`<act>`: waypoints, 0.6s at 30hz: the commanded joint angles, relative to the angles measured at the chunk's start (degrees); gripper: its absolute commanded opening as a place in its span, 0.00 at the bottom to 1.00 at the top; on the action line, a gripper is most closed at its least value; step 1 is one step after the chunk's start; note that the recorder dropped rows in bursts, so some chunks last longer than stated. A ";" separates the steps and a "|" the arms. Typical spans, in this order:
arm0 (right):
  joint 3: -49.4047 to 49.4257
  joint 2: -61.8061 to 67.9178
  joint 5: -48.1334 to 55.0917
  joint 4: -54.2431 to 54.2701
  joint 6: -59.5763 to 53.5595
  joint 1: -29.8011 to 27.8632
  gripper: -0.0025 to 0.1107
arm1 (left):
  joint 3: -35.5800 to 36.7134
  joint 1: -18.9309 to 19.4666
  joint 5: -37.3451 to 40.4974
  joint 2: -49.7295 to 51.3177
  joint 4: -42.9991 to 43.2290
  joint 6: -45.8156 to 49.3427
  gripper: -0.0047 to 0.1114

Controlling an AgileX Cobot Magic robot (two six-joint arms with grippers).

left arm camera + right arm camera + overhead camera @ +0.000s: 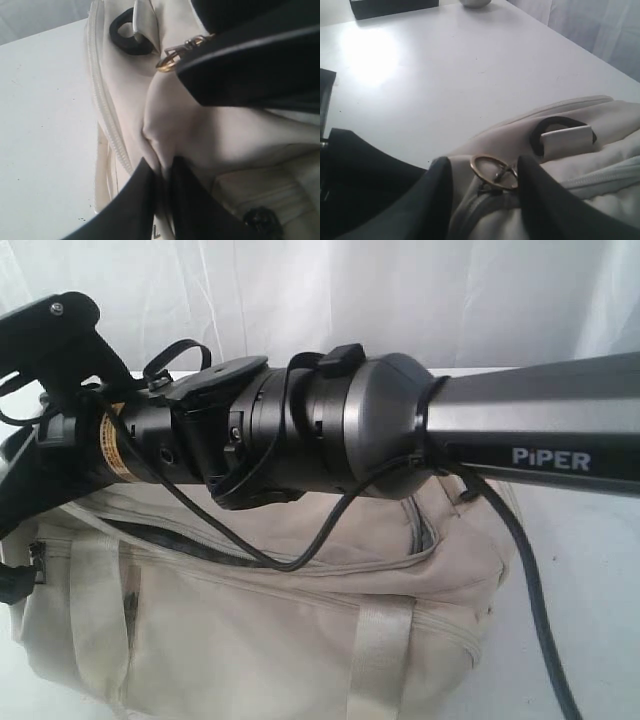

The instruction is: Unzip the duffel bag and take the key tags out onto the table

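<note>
**Duffel bag held at one end, ring pull between open fingers**

Exterior view: The duffel bag (300, 640) is seen lying on the white desk (590, 570). It is crossed from the right by the right arm (530, 430), from which a black cable (520, 570) hangs. Under the arm's wrist a dark gap (170, 535) is shown along the bag's zipper line, and a webbing strap (385, 650) runs down the bag's side. The fingertips of neither end effector can be made out here.

Left wrist view: The left end effector (161, 162) is closed on a fold of the cream fabric, which is pinched between its two black fingers. Beyond the fold, a gold ring pull (167, 62) is seen at the edge of a black finger of the other arm, with a black D-ring (120, 37) just beside it. Bare desk lies beside the bag.

Right wrist view: The right end effector (484, 165) is held open, one finger on each side of the ring pull. Whether the ring is touched cannot be told. The D-ring is seen just past one fingertip, on the bag's end.
</note>
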 commanded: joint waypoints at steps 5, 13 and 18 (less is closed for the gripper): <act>0.12 0.30 -3.86 0.12 2.94 0.01 0.37 | -0.56 0.19 1.10 -0.13 2.80 -0.15 0.04; 0.12 -0.31 -6.40 -3.33 7.74 -0.18 0.37 | -0.56 0.19 1.71 -0.13 5.80 -0.15 0.04; 0.12 -0.66 -13.31 -15.44 23.13 -1.67 0.37 | -0.56 0.19 1.91 -0.13 7.38 -0.15 0.04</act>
